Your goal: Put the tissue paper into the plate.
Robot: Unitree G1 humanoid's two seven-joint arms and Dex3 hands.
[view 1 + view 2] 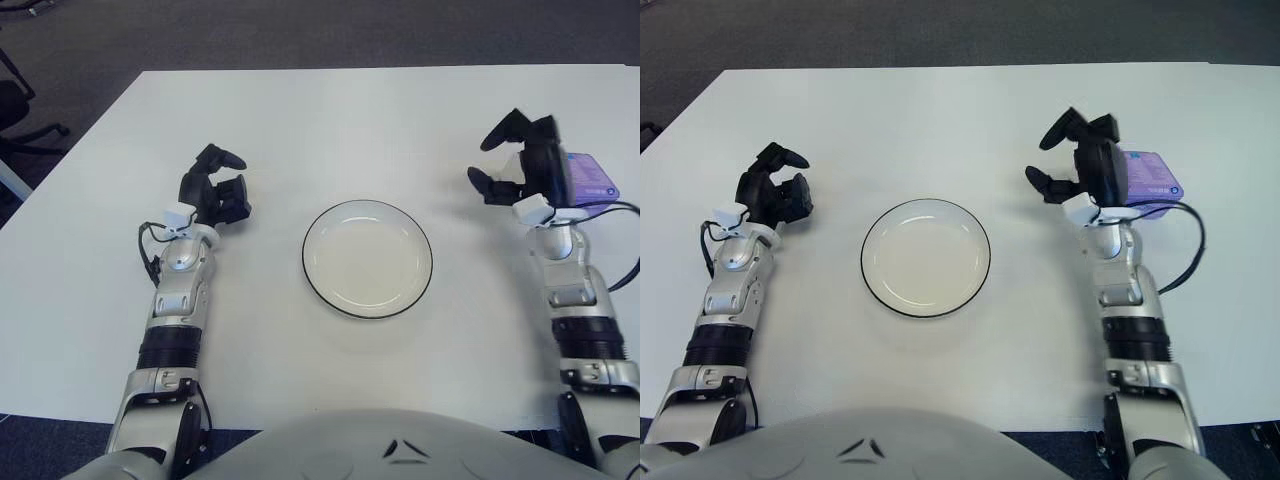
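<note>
A purple tissue pack (592, 180) lies on the white table at the right, its left part hidden behind my right hand. My right hand (492, 162) stands just left of the pack and is open. Its fingers are spread toward the plate and hold nothing. Whether its back touches the pack I cannot tell. The white plate (367, 258) with a dark rim sits empty in the middle of the table. My left hand (222, 182) shows left of the plate, fingers relaxed and holding nothing.
The white table (320, 120) stretches wide behind and around the plate. Dark carpet lies beyond its far edge. A chair base (20, 120) shows at the far left, off the table. A black cable (1188, 245) loops off my right wrist.
</note>
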